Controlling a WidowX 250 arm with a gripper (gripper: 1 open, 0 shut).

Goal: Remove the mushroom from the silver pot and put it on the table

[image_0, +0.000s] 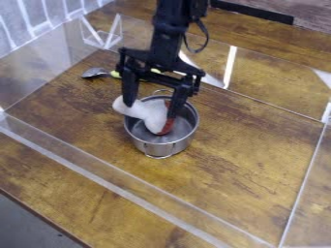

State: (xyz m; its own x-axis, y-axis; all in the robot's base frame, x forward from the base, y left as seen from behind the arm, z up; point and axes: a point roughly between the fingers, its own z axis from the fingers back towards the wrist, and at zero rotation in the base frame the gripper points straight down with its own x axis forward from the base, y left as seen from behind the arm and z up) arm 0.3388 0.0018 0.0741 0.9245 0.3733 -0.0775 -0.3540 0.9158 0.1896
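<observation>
Arm's upper part (181,10) (past top edge), unseen.

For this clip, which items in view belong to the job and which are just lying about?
Part of the job:
- mushroom, lying in the pot, stem over the rim
- silver pot
- table
- tool, open above the mushroom

Lying about:
- metal spoon with yellow-green handle, behind the pot
- clear acrylic walls
</observation>
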